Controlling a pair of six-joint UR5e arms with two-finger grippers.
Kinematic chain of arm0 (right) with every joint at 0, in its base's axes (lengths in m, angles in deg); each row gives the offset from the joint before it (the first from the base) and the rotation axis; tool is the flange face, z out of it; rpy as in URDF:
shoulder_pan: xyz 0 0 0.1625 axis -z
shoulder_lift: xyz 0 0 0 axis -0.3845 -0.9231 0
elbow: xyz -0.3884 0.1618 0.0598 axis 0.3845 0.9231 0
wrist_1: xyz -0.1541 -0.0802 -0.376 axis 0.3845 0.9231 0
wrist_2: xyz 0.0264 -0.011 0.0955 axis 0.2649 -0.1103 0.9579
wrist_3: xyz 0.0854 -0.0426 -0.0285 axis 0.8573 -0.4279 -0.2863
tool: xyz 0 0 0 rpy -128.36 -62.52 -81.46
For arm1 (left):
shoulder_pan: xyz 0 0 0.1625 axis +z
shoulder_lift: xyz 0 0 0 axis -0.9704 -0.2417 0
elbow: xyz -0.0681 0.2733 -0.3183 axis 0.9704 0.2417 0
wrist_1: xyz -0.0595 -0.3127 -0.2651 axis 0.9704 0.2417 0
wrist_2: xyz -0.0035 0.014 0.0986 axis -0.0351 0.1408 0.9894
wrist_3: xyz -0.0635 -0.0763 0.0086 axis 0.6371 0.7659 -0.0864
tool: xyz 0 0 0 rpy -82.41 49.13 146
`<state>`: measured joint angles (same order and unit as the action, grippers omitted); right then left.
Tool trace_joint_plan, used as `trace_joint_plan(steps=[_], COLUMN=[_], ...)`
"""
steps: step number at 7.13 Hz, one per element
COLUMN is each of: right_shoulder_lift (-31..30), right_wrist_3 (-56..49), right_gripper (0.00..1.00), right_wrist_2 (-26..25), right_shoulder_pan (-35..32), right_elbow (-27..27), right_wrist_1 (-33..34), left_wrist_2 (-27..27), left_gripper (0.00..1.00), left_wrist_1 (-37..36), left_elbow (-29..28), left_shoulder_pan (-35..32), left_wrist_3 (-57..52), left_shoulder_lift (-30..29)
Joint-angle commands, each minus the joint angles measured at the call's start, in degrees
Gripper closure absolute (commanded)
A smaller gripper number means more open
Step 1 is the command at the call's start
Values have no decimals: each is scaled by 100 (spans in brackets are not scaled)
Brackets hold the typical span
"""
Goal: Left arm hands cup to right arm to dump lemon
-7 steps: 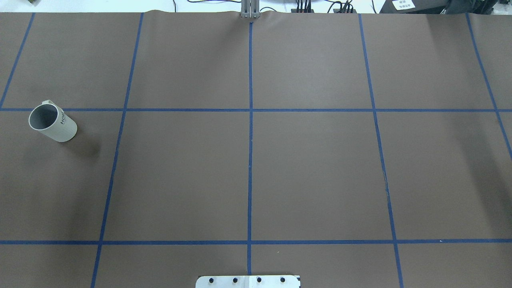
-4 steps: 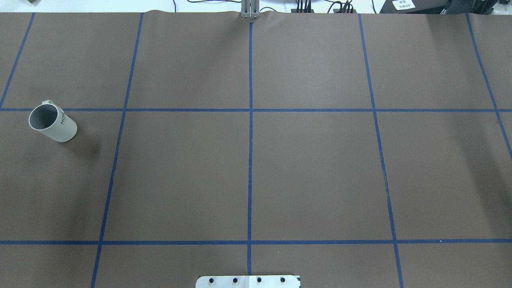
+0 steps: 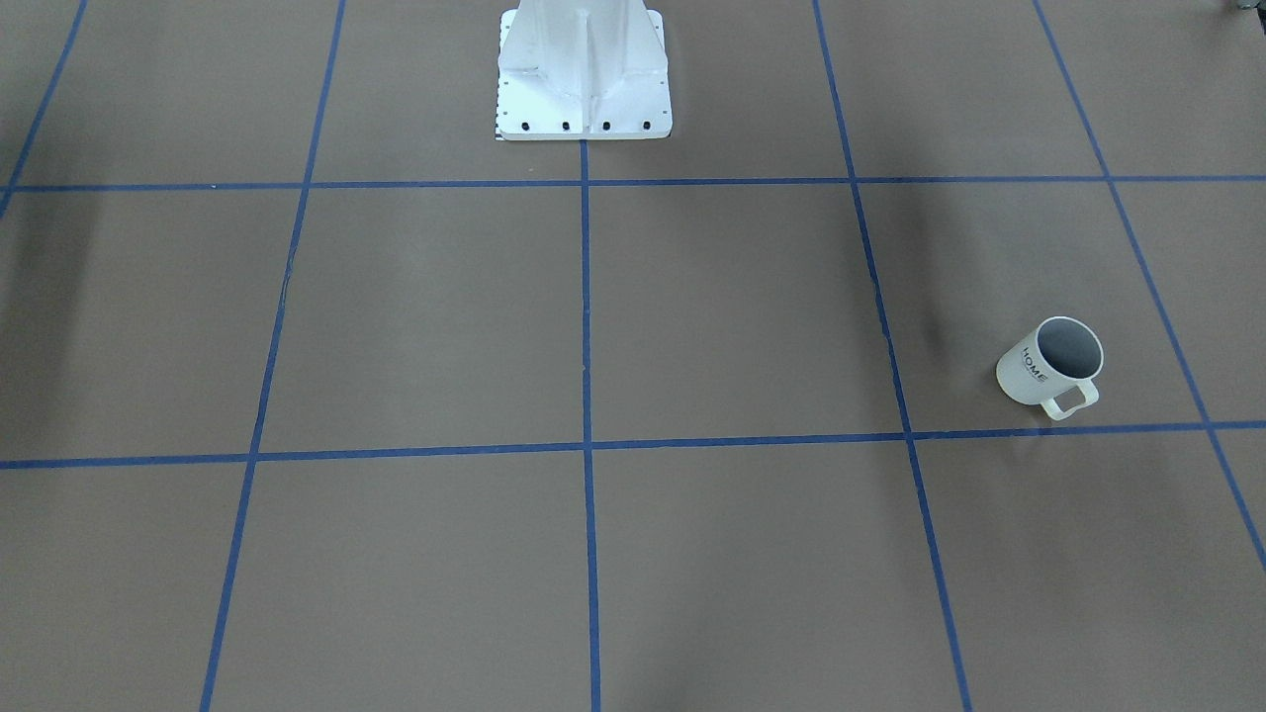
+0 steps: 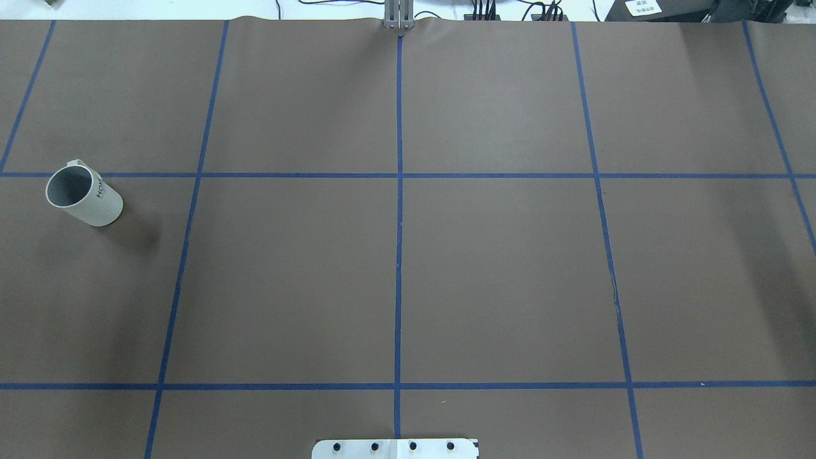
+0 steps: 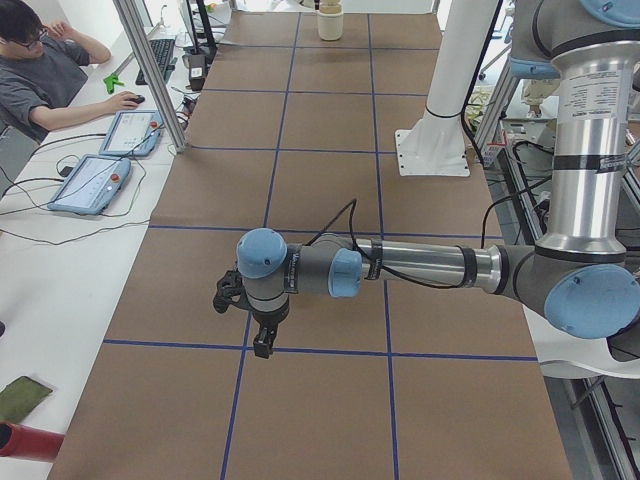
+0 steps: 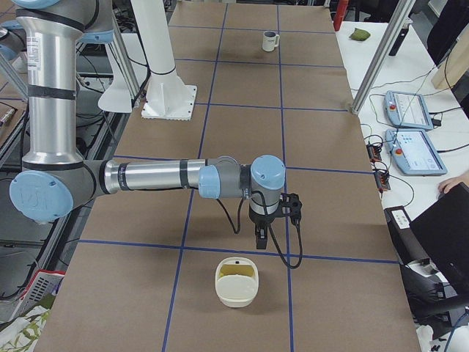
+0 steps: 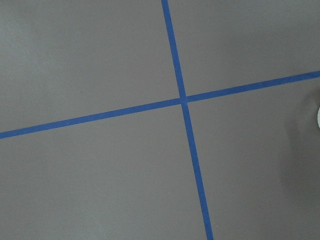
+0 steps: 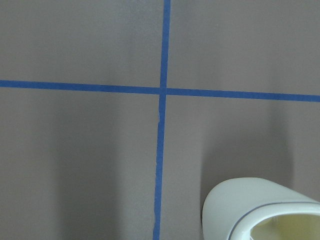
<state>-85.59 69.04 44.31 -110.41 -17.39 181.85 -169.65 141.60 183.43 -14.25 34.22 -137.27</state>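
Observation:
The white ribbed "HOME" mug stands upright at the table's left, handle away from the robot; it also shows in the front view and far off in the right side view. Its inside looks grey, and no lemon shows. The left gripper hangs fingers-down above the table, with the mug hidden behind that arm. The right gripper hangs above the table's other end. Both show only in side views, so I cannot tell whether they are open or shut. Neither wrist view shows fingers.
A cream container with a yellowish inside stands near the right gripper and shows in the right wrist view. The white pedestal base sits at mid-table. Frame posts, teach pendants and an operator line the far side.

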Motion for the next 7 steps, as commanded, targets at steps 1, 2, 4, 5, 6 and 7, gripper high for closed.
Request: trace_joint_plan(steps=[1, 2, 4, 5, 6, 7], right_shoulder_lift=[-10, -88, -256, -247, -212, -212], right_wrist_3=[2, 2, -7, 2, 2, 11], right_gripper=[0, 0, 0, 0, 0, 0], right_wrist_2=[5, -4, -65, -39, 22, 23], right_shoulder_pan=[0, 0, 0, 0, 0, 0], right_elbow=[18, 1, -96, -114, -157, -193], right_wrist_1=[0, 0, 0, 0, 0, 0], left_wrist_2=[3, -6, 3, -6, -41, -32], left_gripper=[0, 0, 0, 0, 0, 0], left_wrist_1=[-2, -2, -2, -2, 7, 15], left_elbow=[2, 2, 2, 2, 11, 20], left_shoulder_pan=[0, 0, 0, 0, 0, 0], left_wrist_3=[-9, -17, -26, -35, -44, -35], left_shoulder_lift=[0, 0, 0, 0, 96, 106])
